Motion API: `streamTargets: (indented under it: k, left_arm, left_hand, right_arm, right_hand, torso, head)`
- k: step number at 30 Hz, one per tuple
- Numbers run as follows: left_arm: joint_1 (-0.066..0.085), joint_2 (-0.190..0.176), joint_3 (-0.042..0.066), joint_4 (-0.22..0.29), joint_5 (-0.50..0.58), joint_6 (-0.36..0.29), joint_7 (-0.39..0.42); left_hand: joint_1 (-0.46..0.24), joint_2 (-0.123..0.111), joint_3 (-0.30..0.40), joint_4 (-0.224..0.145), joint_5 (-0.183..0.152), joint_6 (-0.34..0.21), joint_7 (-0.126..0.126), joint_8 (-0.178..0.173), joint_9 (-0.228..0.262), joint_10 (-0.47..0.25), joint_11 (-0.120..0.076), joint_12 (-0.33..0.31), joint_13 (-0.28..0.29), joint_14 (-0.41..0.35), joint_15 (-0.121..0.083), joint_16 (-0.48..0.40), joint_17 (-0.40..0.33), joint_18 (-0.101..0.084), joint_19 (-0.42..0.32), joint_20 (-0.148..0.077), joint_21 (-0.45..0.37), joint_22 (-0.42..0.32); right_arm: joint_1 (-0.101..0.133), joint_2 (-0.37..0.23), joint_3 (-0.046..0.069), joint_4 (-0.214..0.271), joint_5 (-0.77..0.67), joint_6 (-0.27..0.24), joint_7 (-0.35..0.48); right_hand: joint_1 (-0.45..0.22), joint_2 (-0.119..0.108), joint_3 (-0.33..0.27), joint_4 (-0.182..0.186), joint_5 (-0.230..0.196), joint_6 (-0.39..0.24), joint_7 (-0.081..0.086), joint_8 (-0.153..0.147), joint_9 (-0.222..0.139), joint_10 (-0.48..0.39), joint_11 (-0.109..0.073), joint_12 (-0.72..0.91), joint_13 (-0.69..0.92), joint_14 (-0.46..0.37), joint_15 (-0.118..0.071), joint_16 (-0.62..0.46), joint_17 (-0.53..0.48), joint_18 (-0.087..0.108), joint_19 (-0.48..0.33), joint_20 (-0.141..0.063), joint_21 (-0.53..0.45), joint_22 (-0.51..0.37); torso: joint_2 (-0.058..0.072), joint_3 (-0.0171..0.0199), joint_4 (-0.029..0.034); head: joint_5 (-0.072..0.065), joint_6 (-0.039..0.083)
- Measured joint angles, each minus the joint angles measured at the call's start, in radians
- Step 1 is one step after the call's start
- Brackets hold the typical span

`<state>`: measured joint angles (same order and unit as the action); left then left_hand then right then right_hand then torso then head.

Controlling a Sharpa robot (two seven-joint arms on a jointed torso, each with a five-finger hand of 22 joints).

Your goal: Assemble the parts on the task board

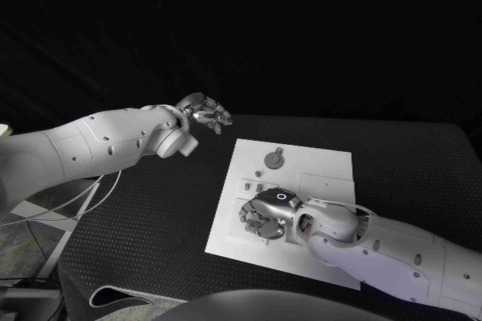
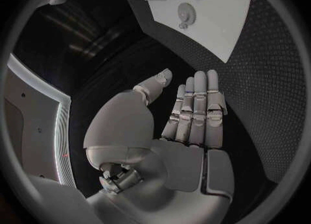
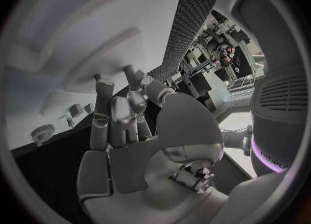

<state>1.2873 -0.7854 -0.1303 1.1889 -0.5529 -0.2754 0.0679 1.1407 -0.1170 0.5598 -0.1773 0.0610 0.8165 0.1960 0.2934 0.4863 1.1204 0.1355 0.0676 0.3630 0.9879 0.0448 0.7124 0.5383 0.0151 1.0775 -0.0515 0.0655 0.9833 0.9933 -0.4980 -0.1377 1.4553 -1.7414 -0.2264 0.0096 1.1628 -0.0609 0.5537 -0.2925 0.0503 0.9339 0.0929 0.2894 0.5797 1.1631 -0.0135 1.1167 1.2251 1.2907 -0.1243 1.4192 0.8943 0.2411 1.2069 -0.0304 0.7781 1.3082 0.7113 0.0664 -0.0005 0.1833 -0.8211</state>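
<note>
The task board [image 1: 301,168] is lying mid-table. A gear [image 1: 273,159] is resting near its far edge: probably light, rigid, slippery, best pinched at the rim. The right hand [image 1: 267,213] is hovering over the board's near-left area, contents undeterminable. The left hand [image 1: 204,112] is waiting flat-fingered, holding nothing, beyond the far-left corner.

The right hand [image 1: 266,213] sits low over the near half of the task board [image 1: 331,164], blocking it; beyond its fingers a grey gear [image 1: 273,159] stands, while the left hand [image 1: 204,113] hovers off-board over open table [image 1: 402,147]
</note>
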Motion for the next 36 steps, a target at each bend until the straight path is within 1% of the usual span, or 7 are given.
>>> streamTargets:
  k: [3, 6, 10, 21, 26, 30, 36]
  left_arm:
    - [0.0, 0.0, 0.0, 0.0, 0.0, 0.0, 0.0]
    - [0.0, 0.0, 0.0, 0.0, 0.0, 0.0, 0.0]
    - [0.0, 0.0, 0.0, 0.0, 0.0, 0.0, -0.001]
    - [0.0, -0.001, 0.0, -0.001, 0.0, 0.0, -0.001]
    - [0.0, 0.0, 0.0, -0.002, 0.0, 0.0, -0.001]
    - [0.0, 0.0, -0.001, -0.012, 0.002, -0.001, -0.001]
    - [0.0, 0.008, 0.0, -0.029, 0.005, -0.003, 0.0]
  left_hand:
    - [0.0, 0.0, -0.002, 0.002, 0.0, 0.0, 0.0, 0.0, -0.001, 0.0, 0.0, 0.0, 0.0, 0.0, 0.0, 0.0, 0.0, 0.0, 0.0, 0.0, 0.0, -0.001]
    - [0.0, 0.0, -0.003, 0.003, 0.0, 0.0, 0.0, 0.0, -0.001, 0.0, 0.0, 0.0, 0.0, 0.0, 0.0, 0.0, 0.0, 0.0, 0.0, 0.0, 0.0, -0.001]
    - [0.0, 0.0, -0.003, 0.003, 0.0, 0.0, 0.0, 0.0, -0.001, 0.0, 0.0, 0.0, 0.0, 0.0, 0.0, 0.0, 0.001, 0.0, 0.0, 0.0, 0.0, -0.001]
    - [0.0, 0.0, -0.001, 0.005, 0.0, -0.004, 0.004, 0.0, -0.002, 0.0, 0.0, 0.0, 0.0, 0.0, 0.0, 0.0, 0.002, 0.0, 0.0, 0.0, 0.0, -0.001]
    - [0.0, 0.0, -0.001, 0.005, 0.0, -0.004, 0.004, 0.0, -0.002, 0.0, 0.0, 0.0, 0.0, 0.0, 0.0, 0.0, 0.002, 0.0, 0.0, 0.0, 0.0, -0.001]
    - [0.0, 0.0, -0.001, 0.005, 0.0, -0.004, 0.004, 0.0, -0.002, 0.0, 0.0, 0.0, 0.0, 0.0, 0.0, 0.0, 0.003, 0.0, 0.0, 0.0, 0.0, -0.001]
    - [0.0, 0.0, -0.003, 0.008, 0.0, -0.004, 0.004, 0.004, -0.002, 0.0, 0.0, 0.0, 0.001, 0.0, 0.0, -0.003, 0.004, 0.0, 0.0, 0.0, 0.0, -0.001]
  right_arm:
    - [0.0, 0.001, 0.0, -0.001, 0.007, -0.002, -0.002]
    - [0.0, 0.0, 0.0, -0.002, 0.013, -0.004, -0.004]
    - [0.0, -0.004, 0.0, -0.004, 0.019, -0.01, -0.008]
    - [0.022, -0.068, -0.001, 0.02, 0.078, -0.063, -0.003]
    - [0.116, -0.167, 0.003, 0.054, 0.221, -0.079, 0.019]
    - [0.19, -0.259, 0.019, 0.065, 0.342, -0.05, 0.019]
    - [0.248, -0.33, 0.024, 0.059, 0.427, 0.058, -0.02]
  right_hand:
    - [-0.016, -0.055, -0.012, 0.0, 0.0, -0.002, 0.002, -0.048, -0.019, 0.0, 0.0, 0.0, -0.008, -0.003, 0.004, 0.0, -0.002, 0.0, -0.002, -0.002, 0.006, 0.0]
    - [-0.046, -0.086, -0.045, 0.0, 0.0, -0.066, 0.04, -0.096, -0.039, -0.027, 0.021, -0.003, -0.012, -0.004, 0.034, 0.0, -0.002, -0.002, -0.009, -0.002, 0.006, 0.0]
    - [-0.05, -0.091, -0.068, 0.002, 0.0, -0.109, 0.065, -0.116, -0.047, -0.039, 0.055, -0.004, -0.016, -0.004, 0.051, 0.0, -0.004, -0.01, -0.014, -0.001, 0.006, 0.0]
    - [-0.068, -0.096, -0.089, 0.006, 0.0, -0.119, 0.072, -0.116, -0.047, -0.044, 0.06, 0.003, -0.022, -0.005, 0.059, 0.0, -0.005, -0.017, -0.01, 0.004, 0.007, 0.0]
    - [-0.113, -0.089, -0.098, 0.015, 0.0, -0.107, 0.065, -0.107, -0.042, -0.044, 0.06, 0.007, -0.029, -0.005, 0.059, 0.0, -0.008, -0.017, -0.004, 0.001, 0.01, 0.0]
    - [-0.163, -0.078, -0.11, 0.027, 0.0, -0.068, 0.036, -0.073, -0.025, -0.048, 0.048, 0.012, -0.037, -0.006, 0.049, 0.0, -0.011, -0.018, -0.004, 0.001, 0.01, 0.0]
    - [-0.359, -0.08, -0.113, 0.19, 0.0, -0.013, 0.011, -0.033, 0.005, 0.011, 0.02, 0.078, -0.008, 0.009, 0.029, 0.013, -0.007, -0.018, 0.013, -0.006, 0.01, 0.0]
  torso:
    - [0.0, 0.0, 0.0]
    - [0.0, -0.0001, 0.0]
    - [0.0, -0.0005, 0.0]
    - [0.0, -0.0011, 0.0]
    - [-0.002, -0.0012, -0.0003]
    - [-0.004, -0.0009, -0.0041]
    - [-0.012, -0.0006, -0.0143]
  head:
    - [-0.001, 0.0]
    - [-0.002, 0.001]
    - [-0.003, 0.001]
    - [-0.011, 0.006]
    - [-0.021, 0.017]
    - [-0.033, 0.032]
    - [-0.055, 0.051]
